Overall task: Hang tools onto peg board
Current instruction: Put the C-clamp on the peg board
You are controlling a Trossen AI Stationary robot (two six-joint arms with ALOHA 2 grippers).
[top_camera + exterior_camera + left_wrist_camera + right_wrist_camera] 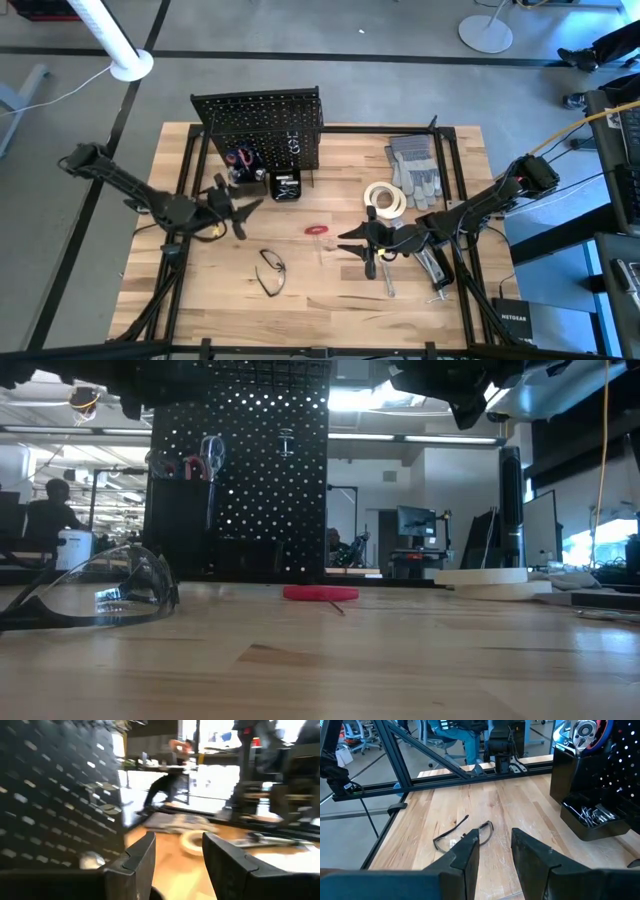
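The black peg board [258,128] stands upright at the table's far left. Red-handled tools stand in a black bin at its front, seen again in the low view [190,465]. Black-framed safety glasses [270,272] lie on the wood near the front. A small red tool [317,230] lies mid-table. The white tape roll [385,199] lies flat to the right. My left gripper [250,208] hovers open and level just in front of the board's left part [177,840], with nothing between its fingers. My right gripper [345,243] hovers open right of the red tool, pointing toward the glasses [465,832].
Small black bins [285,185] holding metal hooks and tools stand at the board's foot. Grey work gloves [415,166] lie at the far right. Silver tools [432,268] lie under the right arm. A black frame [185,170] edges the table. People sit in the room beyond.
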